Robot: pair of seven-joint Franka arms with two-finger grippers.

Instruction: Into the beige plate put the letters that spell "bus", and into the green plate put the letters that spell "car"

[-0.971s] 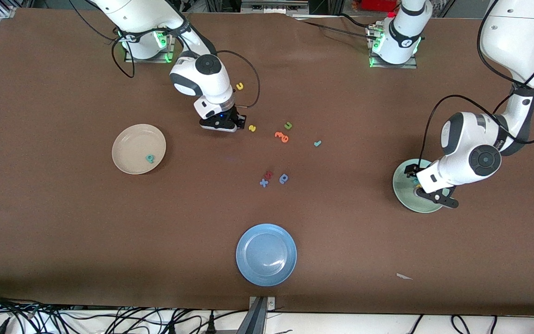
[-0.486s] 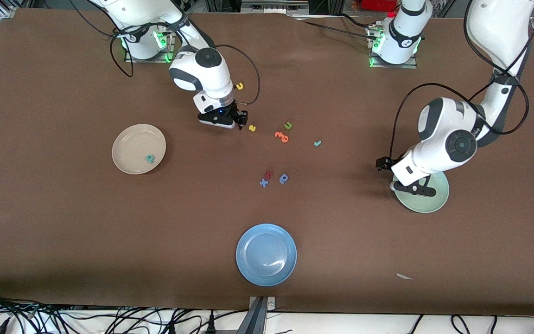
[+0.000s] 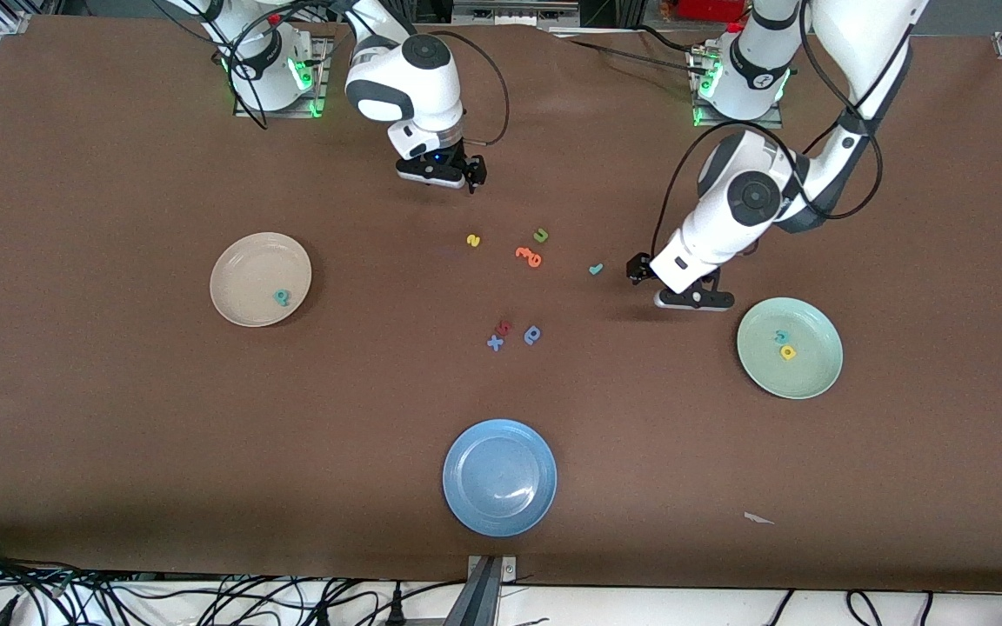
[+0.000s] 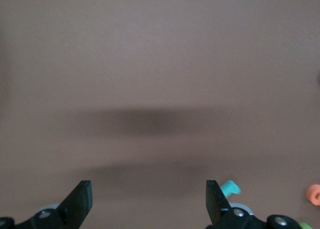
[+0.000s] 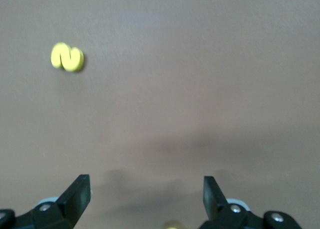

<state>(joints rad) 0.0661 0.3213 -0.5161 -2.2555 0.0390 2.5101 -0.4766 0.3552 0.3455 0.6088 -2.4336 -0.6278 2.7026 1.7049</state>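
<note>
The beige plate (image 3: 244,261) holds the teal "b" (image 3: 282,297). In the green plate (image 3: 814,374) lie the teal "c" (image 3: 781,336) and the yellow "a" (image 3: 787,352). The yellow "s" (image 3: 473,240) (image 5: 67,57) and the teal "r" (image 3: 596,269) (image 4: 231,187) lie on the table. My right gripper (image 3: 442,176) (image 5: 145,194) hangs open and empty over the table, closer to the robots' bases than the "s". It hides the yellow "u" in the front view; a blurred yellow bit (image 5: 172,225) shows below it. My left gripper (image 3: 692,300) (image 4: 148,199) is open and empty, low beside the "r".
A green "u" (image 3: 541,235) and orange letters (image 3: 529,256) (image 4: 314,194) lie between the "s" and the "r". A red letter (image 3: 505,327), a blue "x" (image 3: 495,342) and a dark blue looped letter (image 3: 533,335) sit nearer the camera. A blue plate (image 3: 499,476) stands near the front edge.
My right gripper opened and moved from beside the "s" toward the robots' bases. My left arm swung off the green plate toward the "r", uncovering the "c" and "a".
</note>
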